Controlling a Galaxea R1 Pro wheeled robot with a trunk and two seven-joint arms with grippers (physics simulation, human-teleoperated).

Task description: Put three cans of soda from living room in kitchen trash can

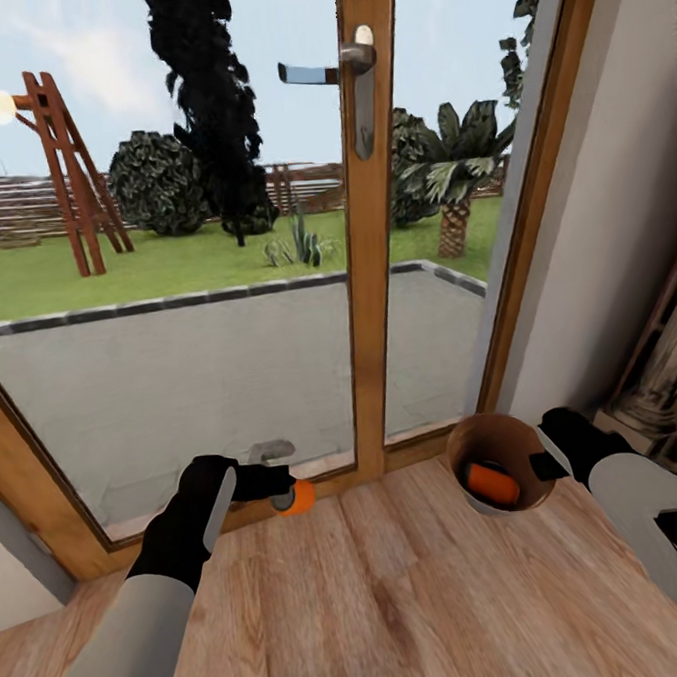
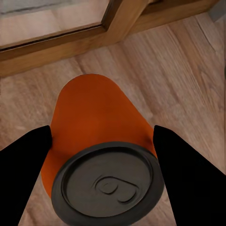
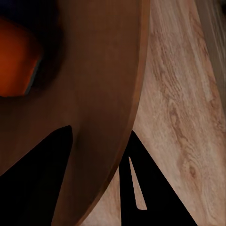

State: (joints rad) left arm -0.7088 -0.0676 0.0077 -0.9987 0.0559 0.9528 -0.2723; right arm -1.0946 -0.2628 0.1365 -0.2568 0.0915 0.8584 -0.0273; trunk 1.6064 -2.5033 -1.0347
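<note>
Orange can in left gripper | right gripper clamps bin rim

A home: wood-plank floor beside wood-framed glass doors facing a patio and garden lawn.

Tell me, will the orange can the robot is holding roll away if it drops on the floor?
Probably. The orange can is a smooth round cylinder, so on the flat wood floor it would likely roll. It looks stiff, not floppy. The left end effector pinches its curved sides, which may be slippery.
</note>
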